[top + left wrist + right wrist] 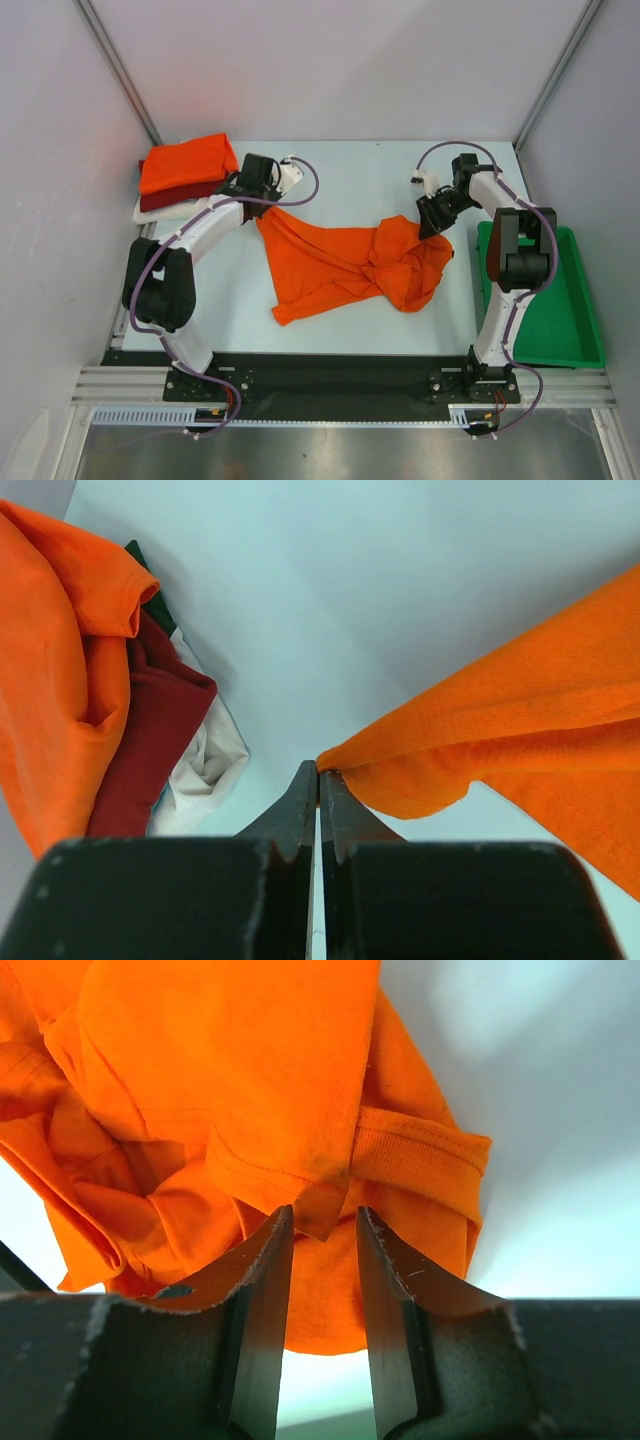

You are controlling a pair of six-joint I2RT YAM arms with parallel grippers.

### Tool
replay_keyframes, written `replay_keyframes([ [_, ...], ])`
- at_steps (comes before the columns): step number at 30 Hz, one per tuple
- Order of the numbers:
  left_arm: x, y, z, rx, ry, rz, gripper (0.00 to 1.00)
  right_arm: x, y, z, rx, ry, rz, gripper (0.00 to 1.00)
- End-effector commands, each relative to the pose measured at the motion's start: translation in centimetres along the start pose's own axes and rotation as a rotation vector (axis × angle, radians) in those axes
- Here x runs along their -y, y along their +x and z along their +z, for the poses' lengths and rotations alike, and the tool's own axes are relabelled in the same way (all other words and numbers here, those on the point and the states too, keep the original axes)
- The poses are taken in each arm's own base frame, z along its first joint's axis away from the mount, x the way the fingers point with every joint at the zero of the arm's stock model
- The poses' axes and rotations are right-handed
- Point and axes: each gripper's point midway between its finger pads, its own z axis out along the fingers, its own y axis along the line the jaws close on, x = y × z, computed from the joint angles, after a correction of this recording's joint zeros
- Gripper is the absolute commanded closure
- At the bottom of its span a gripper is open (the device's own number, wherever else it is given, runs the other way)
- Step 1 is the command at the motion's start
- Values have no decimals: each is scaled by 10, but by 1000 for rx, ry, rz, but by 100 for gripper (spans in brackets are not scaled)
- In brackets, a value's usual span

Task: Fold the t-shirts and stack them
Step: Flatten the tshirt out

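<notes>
Standing at the near edge, I see pale grey walls closing the cell on three sides, with slanted metal struts at the far corners. The bench is a smooth, pale blue-white sheet, and a black rail along its near edge carries both arm bases.

The left arm reaches toward the far left corner. The right arm rises beside the right edge and hides part of the green tray, which lies along that edge toward the near right corner.

The loose orange t-shirt lies crumpled across the middle of the bench. It is stretched out flat toward the left and bunched in folds toward the right.

In the far left corner sits a stack: a folded orange t-shirt on top, a dark red t-shirt under it, and a white t-shirt at the bottom, its edge poking out toward the near side.

The left pincer is just beside that stack. Its jaws are pressed together on a corner of the loose orange t-shirt, and the cloth runs taut away from the tips.

The right pincer is over the bunched end, with its jaws a narrow gap apart. A stitched hem of the same shirt hangs down between the tips. I cannot tell whether they touch it.
</notes>
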Motion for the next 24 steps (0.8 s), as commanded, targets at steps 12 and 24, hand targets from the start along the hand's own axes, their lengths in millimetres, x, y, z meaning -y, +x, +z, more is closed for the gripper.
replay_keyframes([
  [12, -9, -15, 2, 28, -35, 18, 100, -9, -14, 2, 20, -30, -23, 85],
  [24, -9, -15, 3, 27, -35, 19, 100, -11, -8, 5, 3, -36, -18, 75],
])
